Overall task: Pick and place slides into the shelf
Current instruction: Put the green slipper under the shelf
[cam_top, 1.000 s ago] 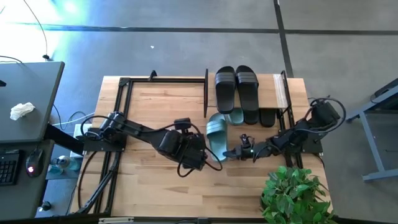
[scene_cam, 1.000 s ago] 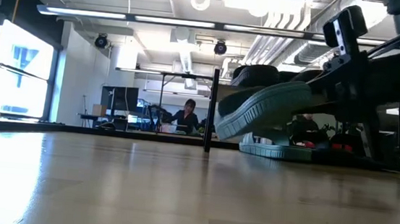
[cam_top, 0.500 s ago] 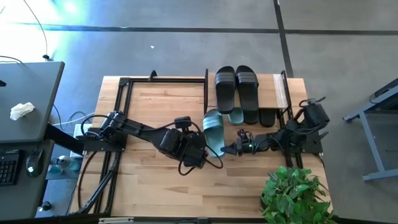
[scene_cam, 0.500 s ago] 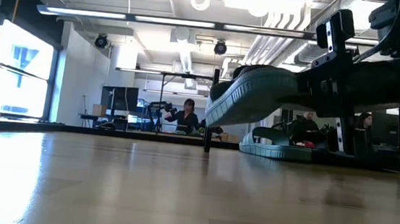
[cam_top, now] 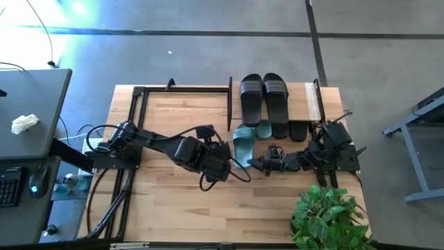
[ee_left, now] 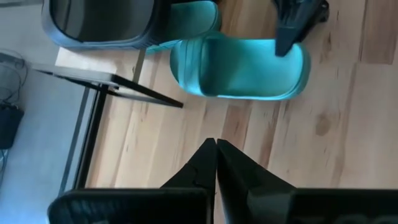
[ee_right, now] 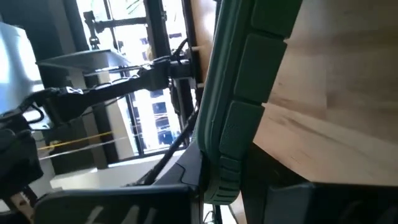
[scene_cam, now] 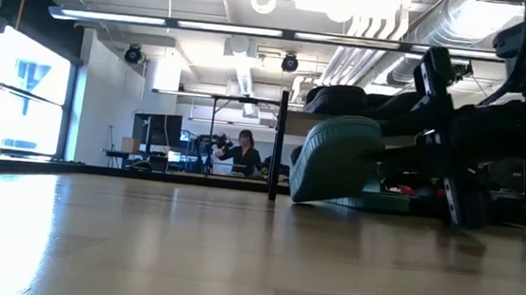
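right hand (cam_top: 258,164) clamping green slide (cam_top: 243,144) | we are steering it toe-first under the shelf (cam_top: 313,101) | left hand (ee_left: 215,151) pinched together, empty, beside

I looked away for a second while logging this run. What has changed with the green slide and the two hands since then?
The right hand, shut on the green slide, has carried it toward the shelf, beside the other green slide, and lowered it from tilted in the air until its far end rests on the table. The left hand closed fully and holds nothing. The black slides on the shelf have not moved.
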Available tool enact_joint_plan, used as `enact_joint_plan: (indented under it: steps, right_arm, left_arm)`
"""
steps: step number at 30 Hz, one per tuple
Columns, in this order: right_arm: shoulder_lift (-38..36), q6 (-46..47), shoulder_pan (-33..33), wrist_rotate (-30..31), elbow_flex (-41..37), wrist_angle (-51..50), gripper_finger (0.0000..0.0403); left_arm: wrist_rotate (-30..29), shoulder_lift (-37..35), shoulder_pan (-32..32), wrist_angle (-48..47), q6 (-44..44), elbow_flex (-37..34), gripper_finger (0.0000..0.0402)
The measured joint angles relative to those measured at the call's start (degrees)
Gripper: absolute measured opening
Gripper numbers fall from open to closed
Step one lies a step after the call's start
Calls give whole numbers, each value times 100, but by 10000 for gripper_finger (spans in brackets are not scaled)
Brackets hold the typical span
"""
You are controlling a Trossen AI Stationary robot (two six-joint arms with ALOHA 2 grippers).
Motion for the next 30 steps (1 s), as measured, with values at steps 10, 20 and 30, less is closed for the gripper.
enact_joint_plan:
  steps: [10, 20, 30]
  right_arm:
    - [11, -116, -644, -632, 194, -3, 37]
    - [-66, -54, -1137, -988, 194, -22, 37]
    - [-116, 105, -1459, -1046, 196, -4, 37]
  left_arm:
    - [39, 2, 205, -44, 2, -2, 2]
    - [88, 4, 325, 48, 43, -376, 3]
    - [109, 4, 325, 445, 11, -914, 3]
